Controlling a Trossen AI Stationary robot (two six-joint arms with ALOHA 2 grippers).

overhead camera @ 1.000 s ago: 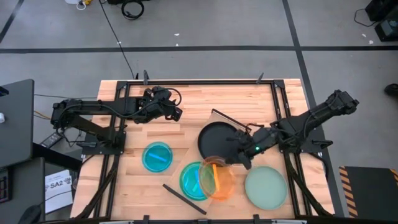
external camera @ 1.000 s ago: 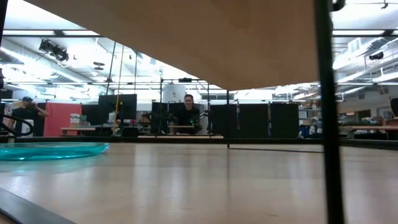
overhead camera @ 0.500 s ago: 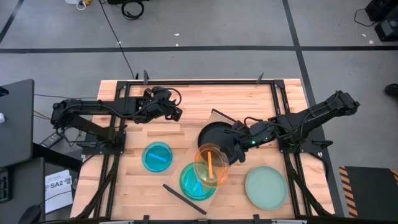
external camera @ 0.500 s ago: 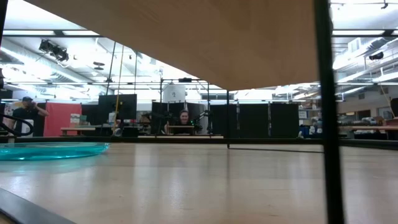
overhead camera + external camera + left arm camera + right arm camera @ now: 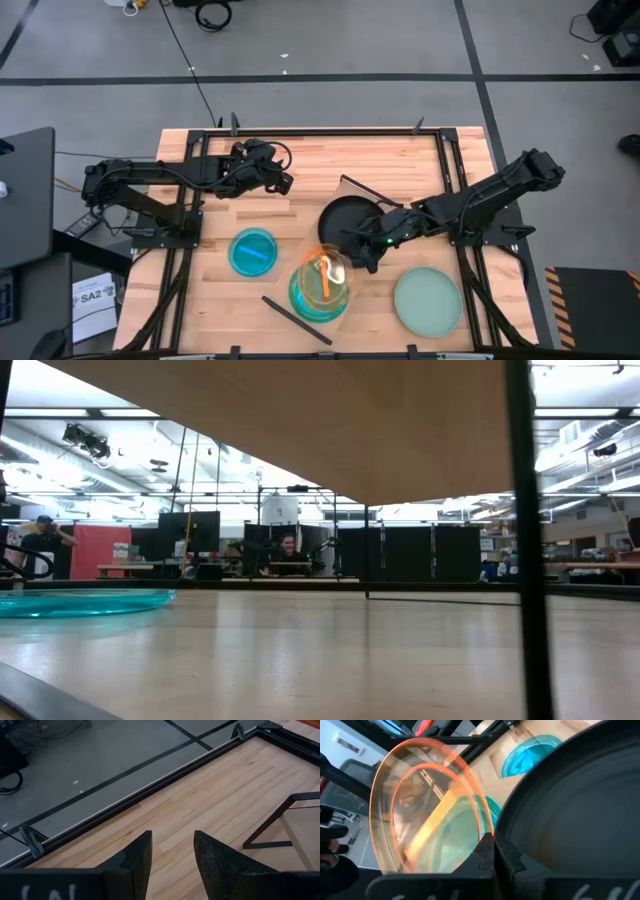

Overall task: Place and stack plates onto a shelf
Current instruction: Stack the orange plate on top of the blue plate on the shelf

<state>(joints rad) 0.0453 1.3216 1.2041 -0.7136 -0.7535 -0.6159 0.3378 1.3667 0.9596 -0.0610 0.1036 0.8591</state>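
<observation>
My right gripper [image 5: 362,258] is shut on a translucent orange plate [image 5: 325,275] and holds it tilted above a teal plate [image 5: 305,300]. That teal plate and a black plate [image 5: 348,222] lie flat on the shelf [image 5: 345,193], a light board with dark strips on its short ends. The low view looks under the shelf [image 5: 330,420]. A blue plate [image 5: 253,251] and a mint-green plate [image 5: 427,300] lie flat on the table. My left gripper [image 5: 285,183] hangs open at the far left, away from every plate. My right gripper pinches the orange plate's rim [image 5: 488,834] between its two shut fingers, on the side nearest the black plate. The fingers come from the table's right, slanting a little downward. The plate is lifted clear and stands steeply tilted over the teal plate.
A dark frame [image 5: 320,132] runs round the table's edges. The shelf's thin dark legs [image 5: 528,560] stand on the table top. Bare wood lies along the far side [image 5: 380,155]. People sit at desks in the room beyond [image 5: 288,550].
My right gripper has gone toward the table's left and slightly down while rolling. The orange plate it carries has moved from between the teal and mint plates to over the teal plate, and has tipped more on edge. My left arm has kept still.
</observation>
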